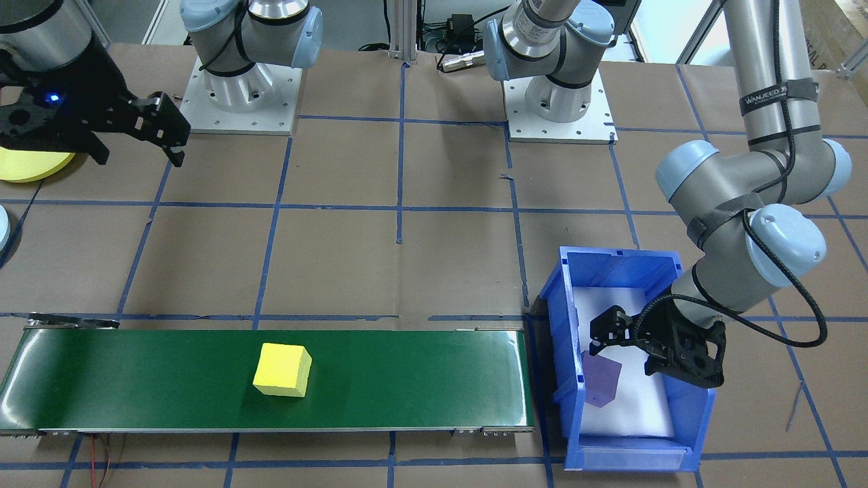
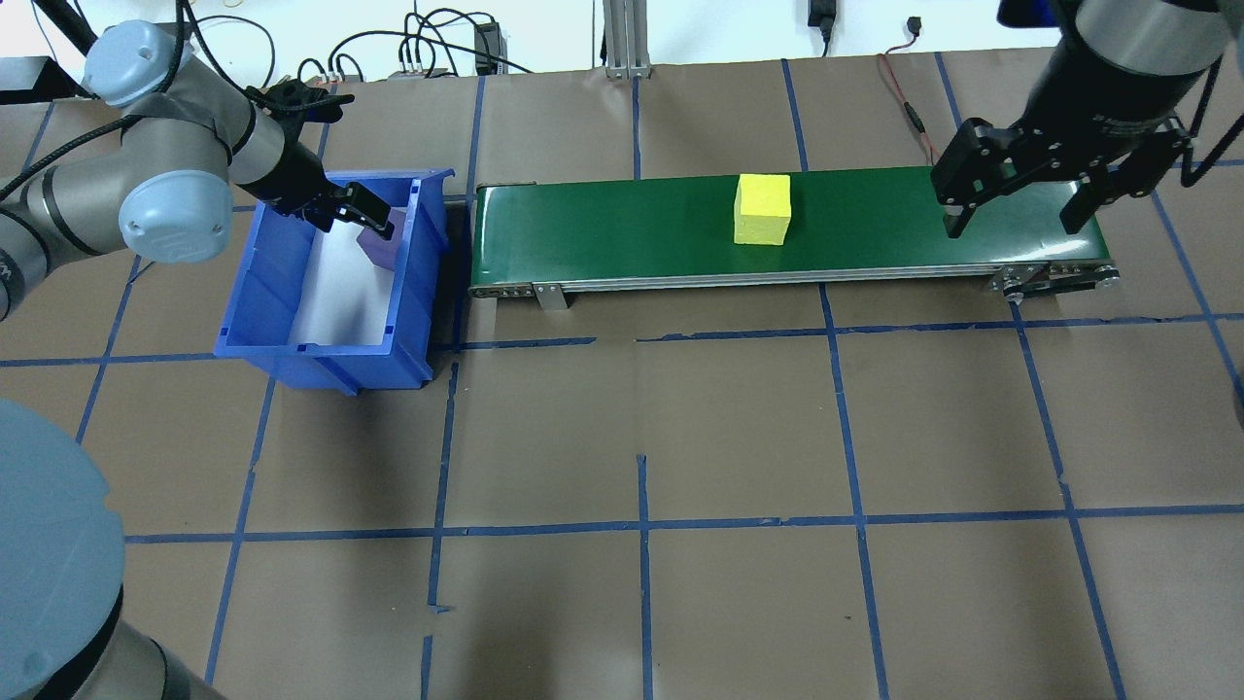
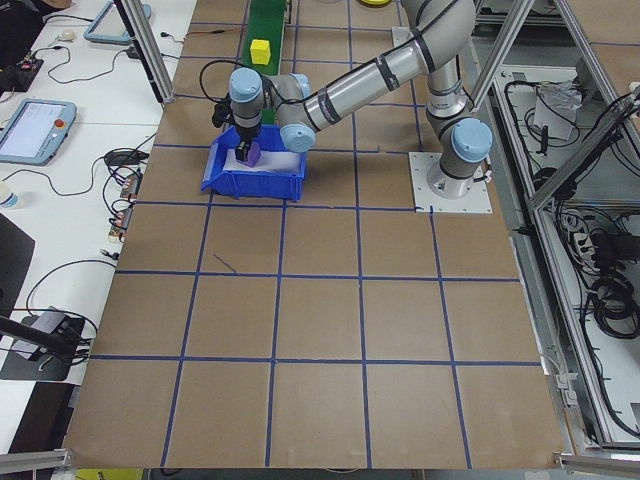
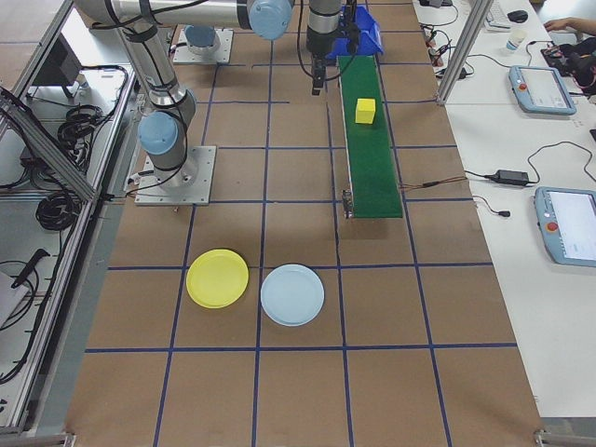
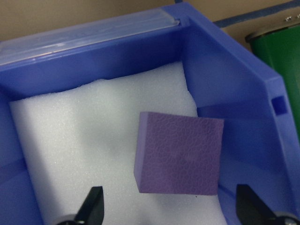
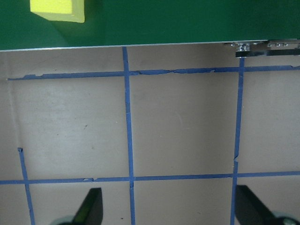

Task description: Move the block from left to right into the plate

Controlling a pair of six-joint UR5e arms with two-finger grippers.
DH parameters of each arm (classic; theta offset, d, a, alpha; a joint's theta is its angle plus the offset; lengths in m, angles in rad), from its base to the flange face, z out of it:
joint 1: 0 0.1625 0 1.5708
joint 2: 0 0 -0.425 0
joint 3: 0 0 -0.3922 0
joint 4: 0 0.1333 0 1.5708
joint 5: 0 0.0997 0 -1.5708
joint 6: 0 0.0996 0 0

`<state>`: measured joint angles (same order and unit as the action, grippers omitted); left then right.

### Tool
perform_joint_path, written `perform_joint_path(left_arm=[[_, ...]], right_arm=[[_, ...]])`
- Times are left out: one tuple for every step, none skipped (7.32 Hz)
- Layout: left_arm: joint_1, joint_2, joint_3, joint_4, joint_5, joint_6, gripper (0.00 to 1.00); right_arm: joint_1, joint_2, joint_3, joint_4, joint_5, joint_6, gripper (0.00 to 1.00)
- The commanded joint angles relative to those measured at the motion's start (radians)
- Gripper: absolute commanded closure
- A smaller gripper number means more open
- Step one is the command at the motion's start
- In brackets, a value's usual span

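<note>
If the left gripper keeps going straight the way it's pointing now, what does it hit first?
Most likely the purple block. The left gripper points down into the blue bin with its fingers open to either side of the block, which lies on the white foam liner. How far it is above the block is unclear.

A robotics lab is shown: a paper-covered table (image 2: 680, 428) gridded with blue tape, aluminium framing (image 3: 560, 180), cable bundles (image 3: 610, 290), and teach pendants (image 4: 568, 223) laid on side benches.
</note>
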<state>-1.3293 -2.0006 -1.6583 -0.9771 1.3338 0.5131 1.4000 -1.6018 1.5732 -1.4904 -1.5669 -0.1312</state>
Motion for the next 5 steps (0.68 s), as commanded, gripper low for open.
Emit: perform_joint_path(left_arm=[[0.002, -0.015, 0.012, 0.000, -0.012, -0.002, 0.00], [0.004, -0.027, 0.029, 0.000, -0.013, -0.001, 0.00], [0.002, -0.038, 0.043, 0.000, -0.012, -0.001, 0.00], [0.002, -0.046, 0.048, 0.000, -0.013, -0.001, 0.00], [0.002, -0.052, 0.048, 0.001, -0.013, -0.001, 0.00]], right_arm=[[-0.055, 0.003, 0.011, -0.001, 0.002, -0.028, 0.00], [-0.058, 0.003, 0.027, 0.002, 0.002, -0.047, 0.00], [-0.055, 0.002, 0.031, 0.002, 0.002, -0.047, 0.00], [-0.050, 0.002, 0.030, -0.005, 0.002, -0.047, 0.00], [-0.041, 0.002, 0.024, -0.008, 0.002, -0.045, 0.00]])
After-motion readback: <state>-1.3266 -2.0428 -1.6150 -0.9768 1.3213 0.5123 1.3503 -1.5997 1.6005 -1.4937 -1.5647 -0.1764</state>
